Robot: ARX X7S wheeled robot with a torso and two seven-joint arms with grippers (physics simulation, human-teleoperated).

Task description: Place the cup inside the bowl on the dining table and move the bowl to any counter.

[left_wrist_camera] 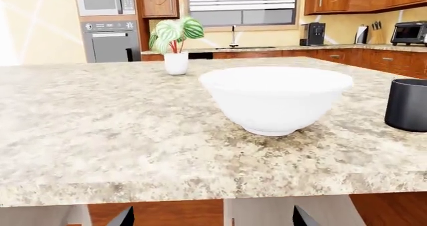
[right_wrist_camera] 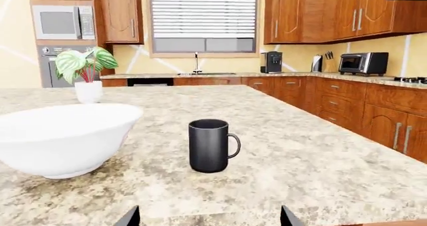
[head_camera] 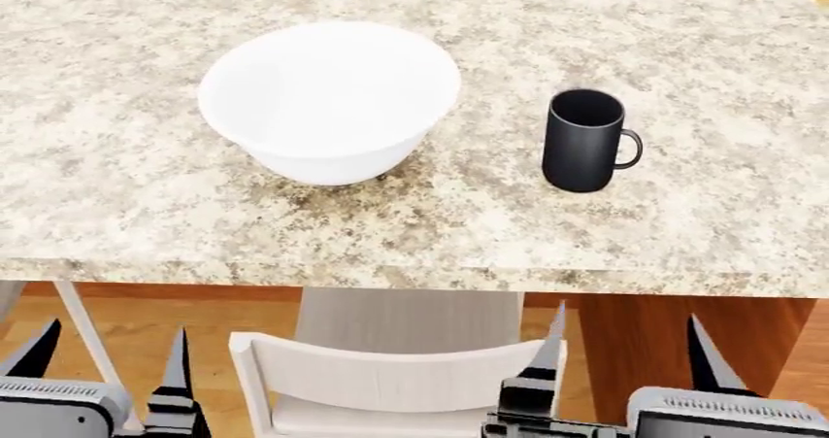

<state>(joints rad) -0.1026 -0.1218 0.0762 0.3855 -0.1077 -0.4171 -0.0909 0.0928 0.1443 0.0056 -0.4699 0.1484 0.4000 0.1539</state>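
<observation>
Cup [head_camera: 584, 140] and bowl [head_camera: 329, 100] both stand upright on the dining table [head_camera: 428, 229], the desk of this scene. Left gripper [head_camera: 107, 365] and right gripper [head_camera: 630, 349] hang below the desk's near edge, jaws spread on each, nothing between them; both are well apart from the desk's things. In the head view the left gripper sits at about 7 o'clock and the right at about 5 o'clock. Between the two grippers, tucked under the desk edge, stands a white chair [head_camera: 388, 375], its backrest just beside the right gripper's inner finger. On the desk the bowl lies at about 11 o'clock, empty; the cup stands at about 2 o'clock, apart from the bowl, with its handle turned away from the bowl. Speckled surface lies bare between them. Farther across the desk, beyond the bowl, a potted plant [left_wrist_camera: 175, 43] stands in a white pot. Behind it runs the counter [right_wrist_camera: 373, 78] with a toaster oven [right_wrist_camera: 363, 63], a coffee maker [right_wrist_camera: 271, 62] and a knife block [right_wrist_camera: 329, 62].
</observation>
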